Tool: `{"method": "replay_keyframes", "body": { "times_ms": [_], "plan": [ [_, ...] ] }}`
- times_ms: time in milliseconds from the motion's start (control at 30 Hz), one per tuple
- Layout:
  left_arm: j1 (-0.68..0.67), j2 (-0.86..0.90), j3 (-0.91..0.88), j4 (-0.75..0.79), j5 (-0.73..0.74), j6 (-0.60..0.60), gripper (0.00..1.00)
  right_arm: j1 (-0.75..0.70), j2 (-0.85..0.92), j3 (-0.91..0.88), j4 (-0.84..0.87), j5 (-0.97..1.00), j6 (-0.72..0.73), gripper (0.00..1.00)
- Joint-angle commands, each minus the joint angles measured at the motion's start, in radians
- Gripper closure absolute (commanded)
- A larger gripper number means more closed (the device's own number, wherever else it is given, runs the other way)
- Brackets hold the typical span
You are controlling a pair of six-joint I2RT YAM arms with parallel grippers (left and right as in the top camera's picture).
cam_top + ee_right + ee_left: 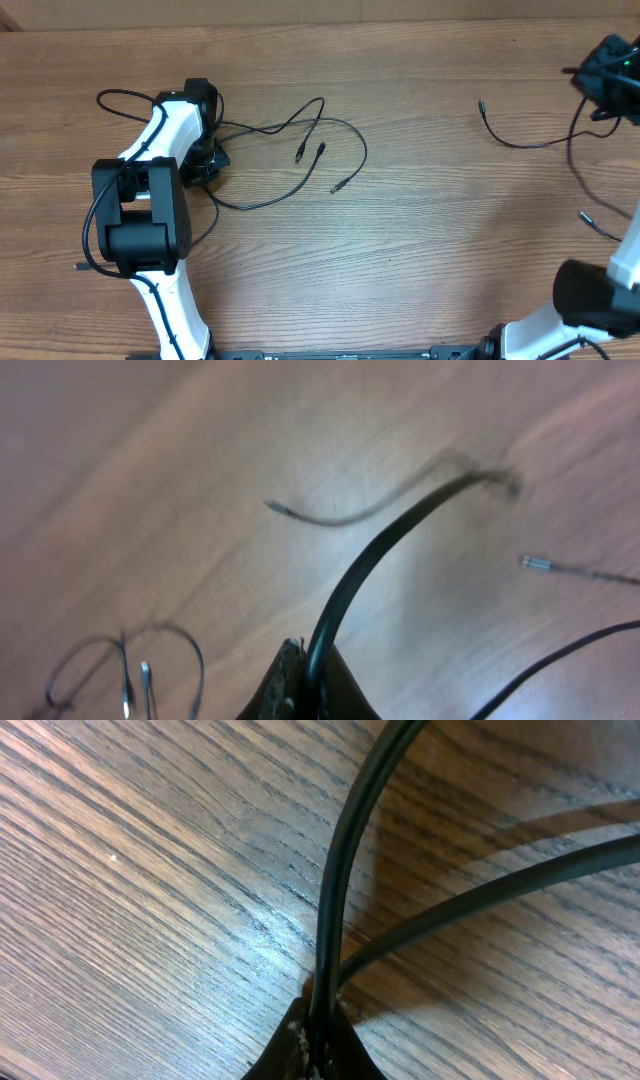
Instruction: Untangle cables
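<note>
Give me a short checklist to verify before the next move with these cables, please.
1. Grip of left gripper on left cable: ok.
2. Grip of right gripper on right cable: ok.
3. The right cable apart from the left loops: ok.
4. The left loops free of crossings: not ok, strands cross near the plug tips.
5. Strands under the left arm: cannot tell, hidden.

Robotics lab workbench, seen from above. A plain wood-grain table (420,260) fills the view. Two white-and-black robot arms stand at the table's near edge, the left arm (150,200) toward one end and the right arm (600,290) toward the other. Thin black cables (300,154) lie in loose loops on the table between them.
</note>
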Motion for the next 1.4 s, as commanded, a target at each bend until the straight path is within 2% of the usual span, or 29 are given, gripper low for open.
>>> {"method": "replay_keyframes", "body": {
  "times_ms": [0, 100, 300, 533, 633, 767, 867, 933, 967, 1000, 1067, 1200, 1367],
  "plan": [
    [-0.026, 0.068, -0.046, 0.034, 0.082, -0.012, 0.96, -0.001, 0.067, -0.012, -0.017, -0.045, 0.002, 0.96],
    [-0.026, 0.068, -0.046, 0.033, 0.082, -0.011, 0.96, -0.001, 0.077, -0.092, 0.004, -0.051, 0.002, 0.96],
    [-0.026, 0.068, -0.046, 0.033, 0.082, -0.012, 0.96, -0.001, 0.077, -0.365, 0.179, -0.085, 0.002, 0.96],
    [-0.026, 0.068, -0.046, 0.037, 0.082, -0.012, 0.96, 0.011, 0.077, -0.710, 0.556, -0.388, 0.002, 0.95],
    [-0.026, 0.068, -0.046, 0.037, 0.082, -0.012, 0.96, 0.029, 0.077, -0.838, 0.709, -0.410, 0.037, 0.83],
    [-0.026, 0.068, -0.046, 0.037, 0.082, -0.012, 0.96, 0.057, 0.077, -0.988, 0.893, -0.409, 0.084, 0.81],
    [-0.026, 0.068, -0.046, 0.040, 0.082, -0.012, 0.96, 0.076, 0.077, -1.032, 0.950, -0.409, 0.084, 0.68],
    [-0.026, 0.068, -0.046, 0.040, 0.082, -0.012, 0.96, 0.085, 0.077, -1.040, 0.961, -0.409, 0.084, 0.53],
    [-0.026, 0.068, -0.046, 0.041, 0.082, -0.012, 0.96, 0.092, 0.077, -1.040, 0.961, -0.409, 0.084, 0.31],
    [-0.026, 0.068, -0.046, 0.042, 0.082, -0.012, 0.96, 0.096, 0.077, -1.040, 0.957, -0.409, 0.084, 0.18],
    [-0.026, 0.068, -0.046, 0.045, 0.082, -0.012, 0.96, 0.101, 0.077, -1.040, 0.947, -0.408, 0.084, 0.01],
    [-0.027, 0.068, -0.047, 0.047, 0.091, -0.012, 0.96, 0.121, 0.077, -1.040, 0.901, -0.351, 0.085, 0.00],
    [-0.046, 0.068, -0.047, 0.051, 0.097, -0.012, 0.96, 0.160, 0.077, -1.040, 0.832, -0.207, 0.168, 0.00]
  ]
}}
